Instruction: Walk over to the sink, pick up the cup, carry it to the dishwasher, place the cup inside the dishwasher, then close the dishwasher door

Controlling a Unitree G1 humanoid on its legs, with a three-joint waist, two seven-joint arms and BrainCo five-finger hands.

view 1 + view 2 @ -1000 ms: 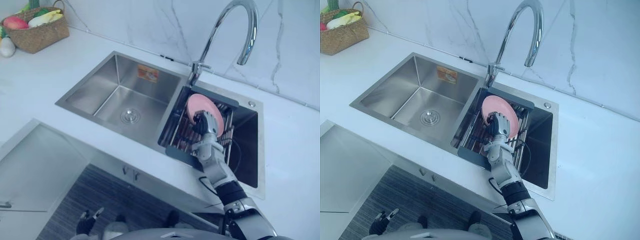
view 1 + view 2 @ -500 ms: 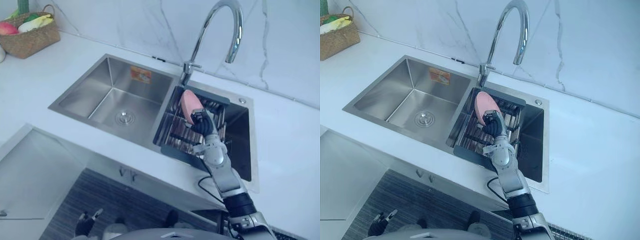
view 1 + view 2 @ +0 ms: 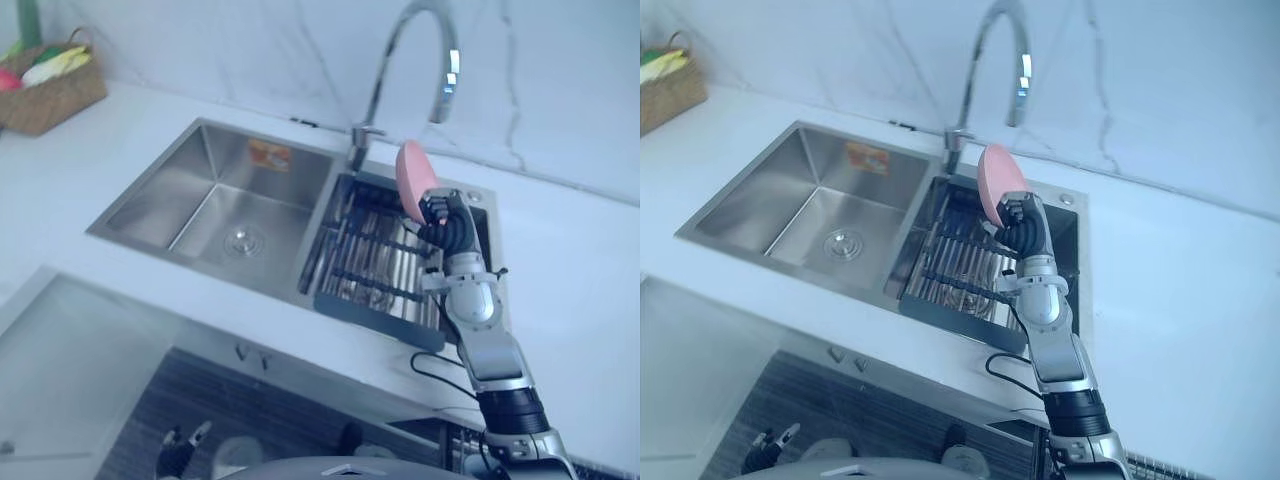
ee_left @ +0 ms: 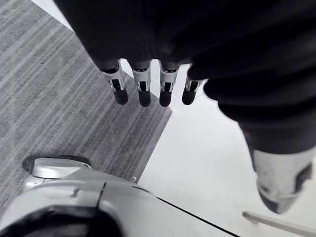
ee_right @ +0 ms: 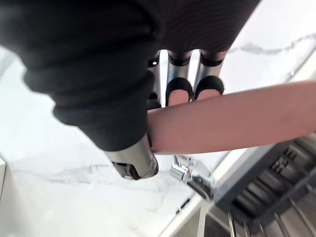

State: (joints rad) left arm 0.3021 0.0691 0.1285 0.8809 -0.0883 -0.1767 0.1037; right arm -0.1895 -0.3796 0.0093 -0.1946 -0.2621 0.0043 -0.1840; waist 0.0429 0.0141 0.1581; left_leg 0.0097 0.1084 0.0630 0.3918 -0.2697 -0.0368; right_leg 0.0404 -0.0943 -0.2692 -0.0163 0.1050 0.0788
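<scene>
Findings: light is bright and even, falling from overhead. The white worktop [image 3: 130, 120] and the marble wall [image 3: 250, 50] are close to washed out, with very little shading. A hard highlight sits on the bend of the tap [image 3: 452, 78]. A softer sheen lies on the floor and walls of the left basin [image 3: 215, 195]. The right basin [image 3: 1068, 255], beside the rack [image 3: 950, 260], is in deep shade.

In the right wrist view, the cover of the right hand [image 3: 447, 215] reads almost black, while the pink plate [image 5: 232, 121] is evenly lit. In the left wrist view, the left hand [image 4: 144, 91] shows small glints on its fingers, and the grey floor [image 4: 49, 98] is flatly lit.
</scene>
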